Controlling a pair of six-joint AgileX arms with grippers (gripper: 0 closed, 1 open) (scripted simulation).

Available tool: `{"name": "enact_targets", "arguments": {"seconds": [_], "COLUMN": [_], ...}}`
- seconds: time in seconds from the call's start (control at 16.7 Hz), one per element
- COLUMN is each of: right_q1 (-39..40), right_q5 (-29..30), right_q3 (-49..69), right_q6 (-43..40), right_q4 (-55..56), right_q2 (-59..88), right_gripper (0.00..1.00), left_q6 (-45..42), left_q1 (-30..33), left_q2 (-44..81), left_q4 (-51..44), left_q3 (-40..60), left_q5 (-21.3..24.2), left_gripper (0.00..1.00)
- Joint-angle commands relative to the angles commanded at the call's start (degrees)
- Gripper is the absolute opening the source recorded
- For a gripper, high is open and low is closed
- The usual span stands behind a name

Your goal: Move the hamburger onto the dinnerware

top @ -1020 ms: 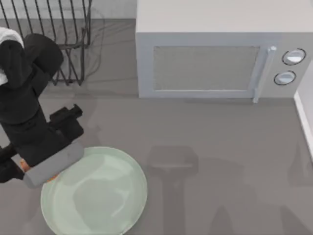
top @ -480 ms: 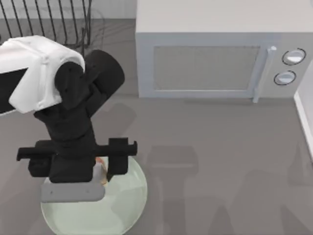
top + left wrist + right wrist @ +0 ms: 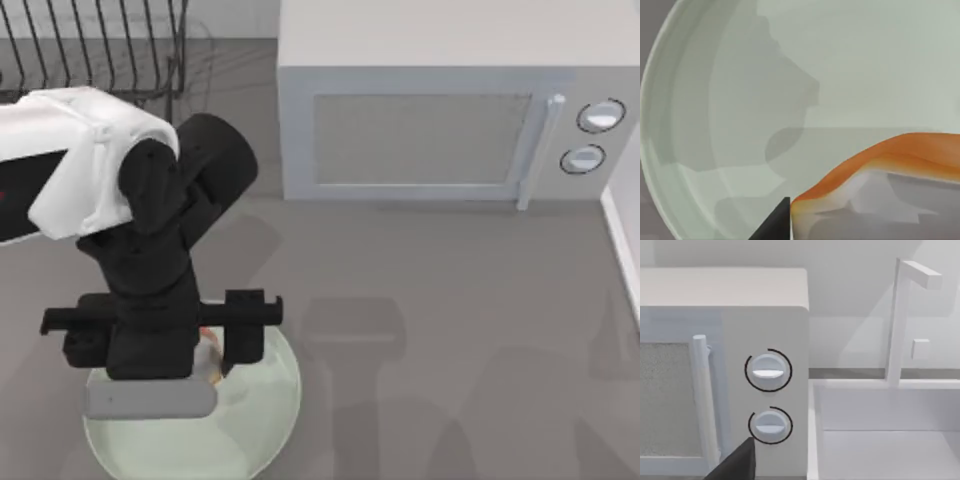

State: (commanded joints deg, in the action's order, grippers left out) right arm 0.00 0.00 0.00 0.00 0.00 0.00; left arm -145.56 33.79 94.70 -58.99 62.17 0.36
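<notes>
- The left arm covers most of the dinnerware (image 3: pixel 262 425) in the top view; the plate's rim stays visible from about 3 o'clock round to 7 o'clock, and its lower edge is cut off by the frame.
- The left gripper (image 3: pixel 208 358) hangs above the plate's upper half. It is clamped on the hamburger (image 3: pixel 209 352), of which a small orange and tan sliver shows beside the black gripper body.
- In the left wrist view, the hamburger (image 3: pixel 890 175) is cut off at the frame edge, with one dark fingertip (image 3: pixel 777 222) touching it. The glossy plate surface (image 3: pixel 740 100) lies below; whether the hamburger touches it cannot be told.
- Open counter (image 3: pixel 450 300) extends from the plate toward 3 o'clock. The microwave (image 3: pixel 430 110) stands at 1 o'clock from the plate, the wire rack (image 3: pixel 100 50) at 11 o'clock.
- The right wrist view faces the microwave dials (image 3: pixel 768 371); one dark corner of the right gripper shows, and its state cannot be told.
</notes>
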Motion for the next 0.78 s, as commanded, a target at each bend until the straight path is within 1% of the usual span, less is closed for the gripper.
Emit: {"name": "enact_targets", "arguments": {"seconds": [0.24,0.54,0.78], "right_q1": [0.00,0.00,0.00], "right_q5": [0.00,0.00,0.00], "right_q3": [0.00,0.00,0.00], "right_q6": [0.00,0.00,0.00], "right_q4": [0.00,0.00,0.00], "right_q2": [0.00,0.00,0.00], "right_gripper": [1.00,1.00,1.00], "left_q6": [-0.23,-0.24,-0.24], "left_q1": [0.14,0.14,0.14], "left_q2": [2.46,3.02,3.02], "left_q4": [7.11,8.24,8.24], "left_q3": [-3.94,-4.82,-4.82], "left_q5": [-0.19,-0.16,-0.16], "left_gripper": [0.00,0.00,0.30]}}
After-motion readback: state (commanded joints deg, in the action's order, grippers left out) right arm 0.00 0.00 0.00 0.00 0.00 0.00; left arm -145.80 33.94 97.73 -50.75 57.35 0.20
